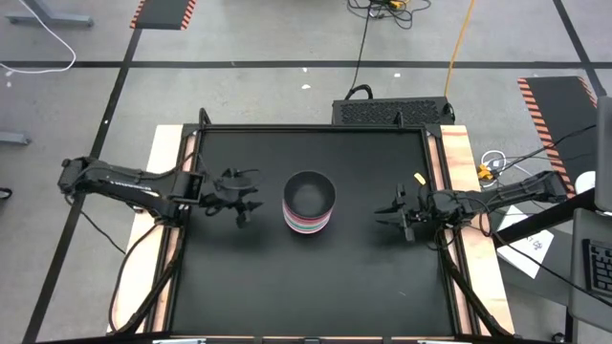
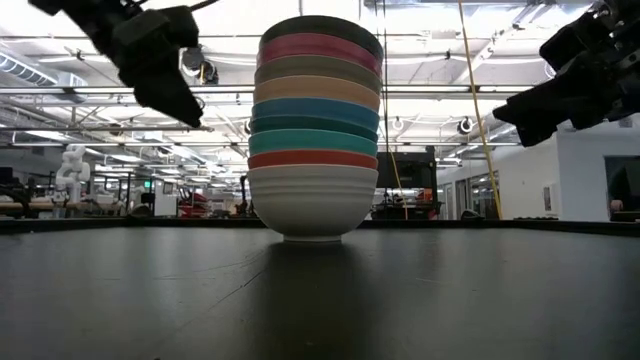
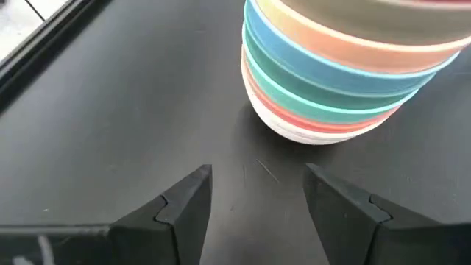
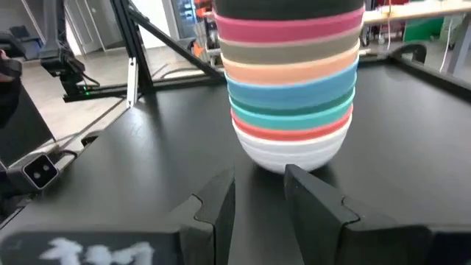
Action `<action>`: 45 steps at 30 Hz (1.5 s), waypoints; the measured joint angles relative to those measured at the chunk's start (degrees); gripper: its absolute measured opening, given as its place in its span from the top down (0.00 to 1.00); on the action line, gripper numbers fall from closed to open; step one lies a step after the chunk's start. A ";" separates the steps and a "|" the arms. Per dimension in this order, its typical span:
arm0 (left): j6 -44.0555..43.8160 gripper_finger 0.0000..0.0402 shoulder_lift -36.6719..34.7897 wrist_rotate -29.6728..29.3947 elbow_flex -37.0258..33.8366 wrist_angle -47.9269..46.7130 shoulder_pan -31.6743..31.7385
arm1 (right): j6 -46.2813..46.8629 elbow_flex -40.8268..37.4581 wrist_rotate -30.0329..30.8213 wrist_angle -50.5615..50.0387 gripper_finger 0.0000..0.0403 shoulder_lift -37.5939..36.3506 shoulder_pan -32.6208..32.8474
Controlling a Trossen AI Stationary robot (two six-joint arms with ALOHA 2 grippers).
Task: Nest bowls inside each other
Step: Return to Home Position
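Filling most of the high view, the black table [image 1: 239,277] carries one stack of bowls [image 1: 309,215] at its middle. The left arm reaches in from the left edge. Its left gripper [image 1: 251,204] hangs above the tabletop just left of the stack without touching it, fingers [image 3: 188,202] well apart and holding nothing. The right arm comes in from the right edge. Its right gripper [image 1: 382,216] hangs farther from the stack, clear of it, fingers [image 4: 217,202] apart by a narrow gap and empty. The stack stands upright, each bowl nested in the one below. From the table up: a white bowl [image 2: 310,200], red-pink, turquoise, dark green, blue, pale orange, grey-tan, a pink bowl [image 2: 320,47], and a black bowl [image 1: 309,194] on top.
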 joint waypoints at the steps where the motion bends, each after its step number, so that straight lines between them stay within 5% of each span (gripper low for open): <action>1: 0.15 0.46 -0.73 -0.12 -1.11 1.32 -0.05 | -0.42 0.02 -0.01 0.66 0.72 0.00 0.00; 10: 10.93 0.51 -10.17 9.07 -3.09 12.76 -3.48 | -2.32 2.42 -2.74 1.61 0.74 0.02 0.52; 18: 19.52 0.96 -10.57 10.92 -3.92 15.48 -10.94 | -8.34 2.99 -2.97 1.48 0.98 0.54 1.61; 23: 22.67 0.99 -10.38 5.37 -8.03 20.45 -10.79 | -8.87 3.13 -2.94 1.46 1.00 0.52 0.02; 28: 31.48 0.99 -11.24 8.29 -14.45 33.82 -7.79 | -8.37 2.67 -3.02 3.27 1.00 0.59 -3.29; 35: 28.61 0.99 -17.46 12.39 -25.90 45.44 -1.96 | -6.47 0.31 -7.34 7.72 1.00 0.63 -6.46; 45: 22.57 1.00 -31.31 12.98 -38.59 48.89 1.44 | -6.64 0.18 -6.86 7.05 1.00 0.65 -12.21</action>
